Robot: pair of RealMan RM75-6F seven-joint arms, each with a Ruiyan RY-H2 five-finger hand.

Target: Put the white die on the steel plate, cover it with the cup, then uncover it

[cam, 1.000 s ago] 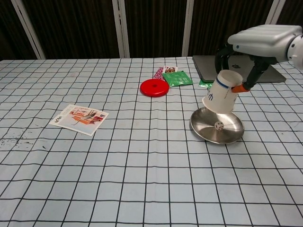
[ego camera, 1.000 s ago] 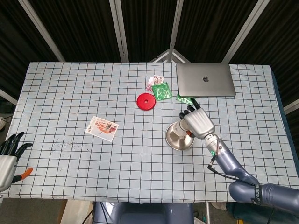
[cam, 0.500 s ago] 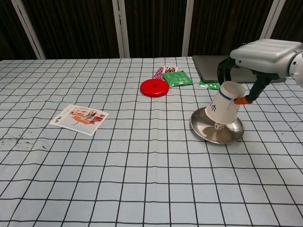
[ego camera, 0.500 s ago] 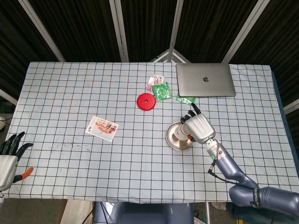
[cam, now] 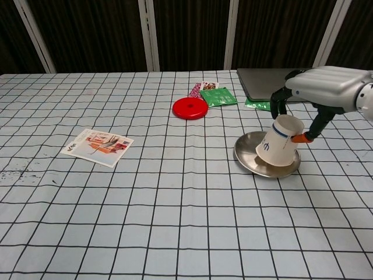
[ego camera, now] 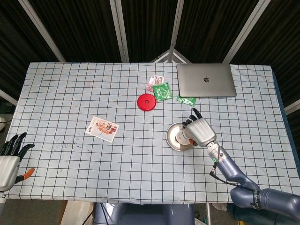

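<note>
A white paper cup (cam: 278,147) with a blue band stands mouth-down and slightly tilted on the steel plate (cam: 247,153), and my right hand (cam: 326,88) grips its base from above. In the head view the same right hand (ego camera: 200,131) hides part of the cup over the steel plate (ego camera: 174,136). The white die is hidden under the cup. At the table's lower left edge my left hand (ego camera: 9,159) holds nothing, its fingers spread.
A red disc (ego camera: 146,102) and green and pink packets (ego camera: 161,89) lie behind the plate. A closed laptop (ego camera: 205,79) sits at the back right. A printed card (ego camera: 102,128) lies at the left centre.
My right hand has lowered the tilted cup onto the plate. The die, visible on the plate earlier, is now covered by the cup. The left hand has stayed still.
</note>
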